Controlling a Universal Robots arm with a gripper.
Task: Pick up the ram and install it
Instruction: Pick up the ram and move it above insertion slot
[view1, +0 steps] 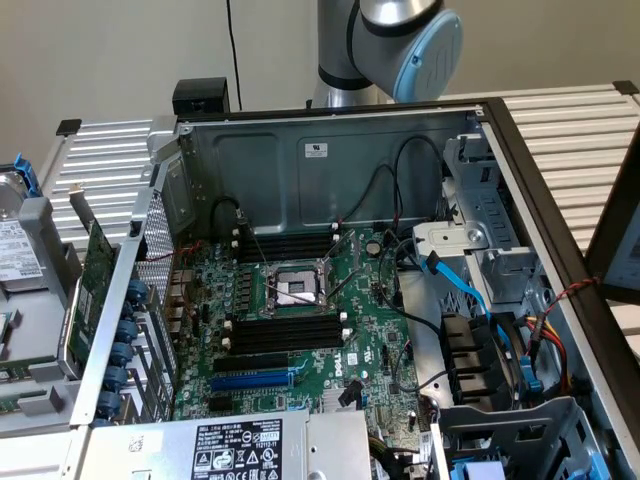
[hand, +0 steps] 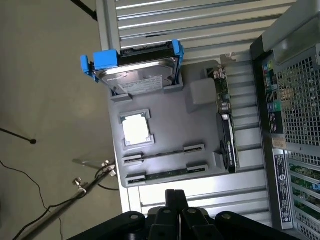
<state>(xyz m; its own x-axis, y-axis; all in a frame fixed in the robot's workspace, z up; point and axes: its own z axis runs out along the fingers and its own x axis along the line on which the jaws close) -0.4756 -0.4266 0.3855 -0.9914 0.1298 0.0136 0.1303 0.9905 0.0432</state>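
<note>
The claw hangs with its black fingers pressed together, gripping nothing. Just beyond its tips the ram stands on edge in the nearest groove of a grey parts tray (only a thin green edge shows). Farther out sit a CPU and a hard drive in a blue caddy, with an expansion card on edge to one side. The tray rests on a slatted aluminium table beside the open computer case. Beige floor with loose cables lies past the table's edge. The ram's labels are too small to make out, and the claw's body is cut off.
</note>
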